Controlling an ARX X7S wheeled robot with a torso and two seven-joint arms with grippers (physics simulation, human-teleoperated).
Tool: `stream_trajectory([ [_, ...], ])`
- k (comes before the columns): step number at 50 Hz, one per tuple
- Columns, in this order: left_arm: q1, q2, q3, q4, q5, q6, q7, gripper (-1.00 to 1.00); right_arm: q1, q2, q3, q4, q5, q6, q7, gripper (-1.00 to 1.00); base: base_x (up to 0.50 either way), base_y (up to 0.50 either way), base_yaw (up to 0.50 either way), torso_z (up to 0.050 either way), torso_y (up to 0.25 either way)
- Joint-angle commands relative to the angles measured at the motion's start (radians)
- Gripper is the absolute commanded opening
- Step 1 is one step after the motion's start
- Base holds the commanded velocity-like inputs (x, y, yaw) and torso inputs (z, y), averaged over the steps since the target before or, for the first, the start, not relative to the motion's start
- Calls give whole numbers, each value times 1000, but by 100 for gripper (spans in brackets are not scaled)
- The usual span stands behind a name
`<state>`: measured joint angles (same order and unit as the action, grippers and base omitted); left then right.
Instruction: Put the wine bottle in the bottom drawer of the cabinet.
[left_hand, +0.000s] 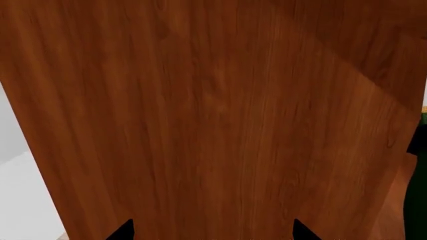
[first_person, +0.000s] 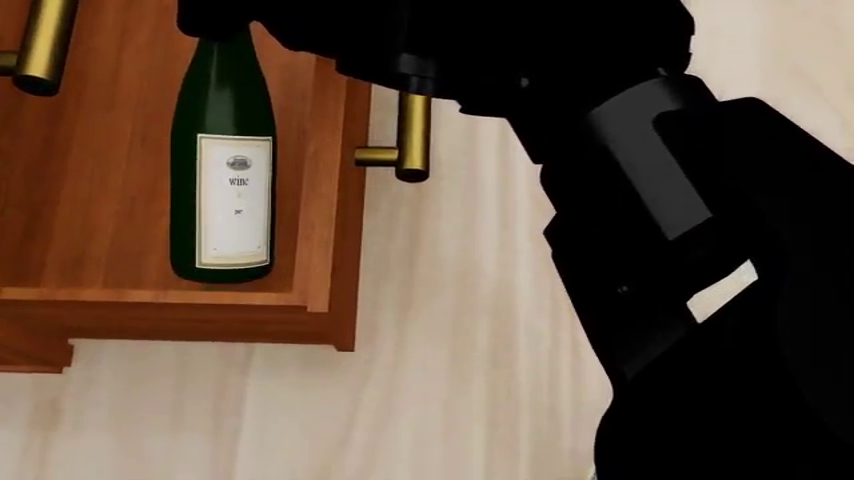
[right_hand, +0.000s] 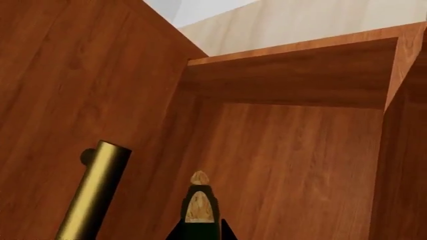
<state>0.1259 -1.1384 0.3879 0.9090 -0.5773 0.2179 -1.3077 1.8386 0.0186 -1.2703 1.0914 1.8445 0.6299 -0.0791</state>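
The wine bottle (first_person: 222, 190), dark green with a white label, lies inside the open bottom drawer (first_person: 327, 300) of the cabinet (first_person: 94, 150). A black arm hides its neck in the head view. In the right wrist view its tan cork top (right_hand: 200, 199) points into the drawer box (right_hand: 287, 150). My right gripper (right_hand: 202, 232) is shut on the bottle's neck, with a dark fingertip close on each side. I cannot tell whether the bottle rests on the drawer floor. My left gripper (left_hand: 210, 231) is open and empty, close against a reddish-brown wood panel (left_hand: 213, 110).
The drawer's brass bar handle (first_person: 414, 135) sticks out from its front. An upper drawer's brass handle (first_person: 40, 45) is at the top left, and a brass handle (right_hand: 93, 195) shows near the right gripper. The pale wood floor (first_person: 441, 380) surrounds the cabinet. My right arm (first_person: 694, 250) fills the head view's right side.
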Motion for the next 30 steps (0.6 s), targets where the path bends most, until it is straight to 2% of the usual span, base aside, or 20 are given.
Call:
stream_trajectory([
  [1,0,7,1,-3,1,-1,8,100,-121,-19,-336,-15,4,65,61,-100,0,0,0,0,-11],
  [3,-1,9,2,-4,1,-3,10,100,-122,-19,-338,-15,-2,65,60,-100,0,0,0,0,-10],
  [4,-1,10,2,-4,2,-4,10,100,-123,-19,-337,-15,-4,65,60,100,0,0,0,0,0],
  [30,7,15,-4,-8,2,2,21,100,-123,-19,-335,7,-20,77,72,100,2,3,5,0,-16],
])
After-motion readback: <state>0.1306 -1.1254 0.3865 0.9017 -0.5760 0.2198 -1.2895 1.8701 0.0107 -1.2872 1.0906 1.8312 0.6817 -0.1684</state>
